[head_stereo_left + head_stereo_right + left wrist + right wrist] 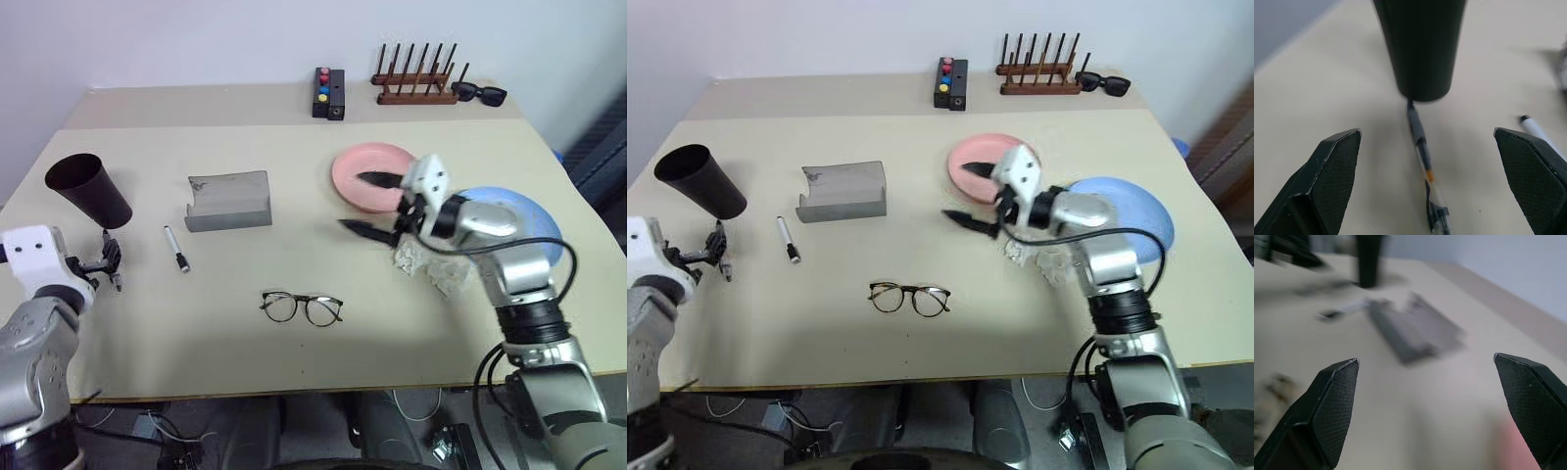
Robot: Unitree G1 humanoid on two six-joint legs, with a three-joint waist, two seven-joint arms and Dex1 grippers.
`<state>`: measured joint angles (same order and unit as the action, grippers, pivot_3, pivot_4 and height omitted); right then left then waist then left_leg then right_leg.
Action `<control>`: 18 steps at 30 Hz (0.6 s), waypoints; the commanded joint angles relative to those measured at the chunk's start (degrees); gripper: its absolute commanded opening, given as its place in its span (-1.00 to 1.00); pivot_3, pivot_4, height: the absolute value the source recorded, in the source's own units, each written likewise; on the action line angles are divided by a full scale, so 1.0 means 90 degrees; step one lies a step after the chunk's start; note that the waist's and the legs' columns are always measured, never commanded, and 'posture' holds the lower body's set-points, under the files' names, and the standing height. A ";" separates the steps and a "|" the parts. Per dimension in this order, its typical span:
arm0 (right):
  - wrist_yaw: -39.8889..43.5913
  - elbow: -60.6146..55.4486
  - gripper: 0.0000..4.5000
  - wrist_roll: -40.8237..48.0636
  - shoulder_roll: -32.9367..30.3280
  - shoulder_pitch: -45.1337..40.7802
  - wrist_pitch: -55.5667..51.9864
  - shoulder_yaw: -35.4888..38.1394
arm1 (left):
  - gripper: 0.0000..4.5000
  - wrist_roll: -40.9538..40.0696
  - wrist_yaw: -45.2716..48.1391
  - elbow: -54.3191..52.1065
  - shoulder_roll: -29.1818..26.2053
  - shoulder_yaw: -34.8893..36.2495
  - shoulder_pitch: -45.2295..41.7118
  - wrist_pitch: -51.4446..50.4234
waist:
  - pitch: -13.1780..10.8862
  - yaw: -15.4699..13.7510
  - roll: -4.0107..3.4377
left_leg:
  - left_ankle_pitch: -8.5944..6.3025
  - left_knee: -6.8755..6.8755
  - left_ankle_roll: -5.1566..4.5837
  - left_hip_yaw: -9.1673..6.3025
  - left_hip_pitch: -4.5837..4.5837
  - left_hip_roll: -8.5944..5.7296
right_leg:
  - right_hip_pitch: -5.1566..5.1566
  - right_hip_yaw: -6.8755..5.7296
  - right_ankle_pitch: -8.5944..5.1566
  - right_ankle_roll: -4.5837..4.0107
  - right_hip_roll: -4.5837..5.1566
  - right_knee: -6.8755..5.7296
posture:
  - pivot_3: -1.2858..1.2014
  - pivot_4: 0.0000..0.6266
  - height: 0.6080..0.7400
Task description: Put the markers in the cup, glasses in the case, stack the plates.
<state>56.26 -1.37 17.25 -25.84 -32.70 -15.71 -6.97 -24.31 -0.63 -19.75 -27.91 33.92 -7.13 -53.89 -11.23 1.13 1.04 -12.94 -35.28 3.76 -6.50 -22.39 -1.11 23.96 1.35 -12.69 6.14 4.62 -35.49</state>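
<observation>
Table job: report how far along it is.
Done: nothing. Both markers, white and dark, lie outside the cup; the glasses lie outside the open case; pink plate and blue plate sit unstacked. Left gripper and right gripper are open and empty.

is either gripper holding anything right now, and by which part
Nothing is held. The left gripper stands open over the dark grey-and-black marker lying below the dark tapered plastic cup; the right gripper is open near the salmon pink plate.

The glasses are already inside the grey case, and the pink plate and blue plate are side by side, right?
Not quite. The glasses lie on the bare table, apart from the open grey case, as the left eye view shows. The pink plate and blue plate are side by side.
</observation>
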 commanded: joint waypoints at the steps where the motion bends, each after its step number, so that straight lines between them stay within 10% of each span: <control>1: -0.0296 -0.0526 1.00 0.0008 0.0412 0.0179 -0.0184 -0.0401 | 0.98 0.0177 -0.0628 0.0364 0.0133 0.0031 -0.0756 -0.0609 | 0.0001 -0.0009 0.0002 | 0.0001 0.0000 0.0001 0.0000 0.0001 -0.0001 | 0.0000 0.0000 0.0000 0.0000 0.0000 -0.0001 | 0.03 -0.52 1.00; 18: -0.0942 -0.0936 1.00 -0.0040 0.1281 0.0833 -0.0273 -0.1040 | 0.98 0.1065 -0.1856 0.3318 0.0131 0.0246 -0.3405 -0.1583 | 0.0005 0.0015 0.0012 | 0.0011 0.0005 0.0020 -0.0008 0.0000 -0.0003 | 0.0005 -0.0005 0.0007 0.0012 -0.0001 -0.0006 | 0.03 -0.52 1.00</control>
<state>48.20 -7.17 16.54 -14.77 -25.22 -18.48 -16.56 -15.48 -16.52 9.30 -25.29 34.50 -36.47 -67.28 -11.18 1.27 1.15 -12.83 -35.22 3.94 -6.57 -22.38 -1.13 24.03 1.31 -12.63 6.24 4.61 -35.54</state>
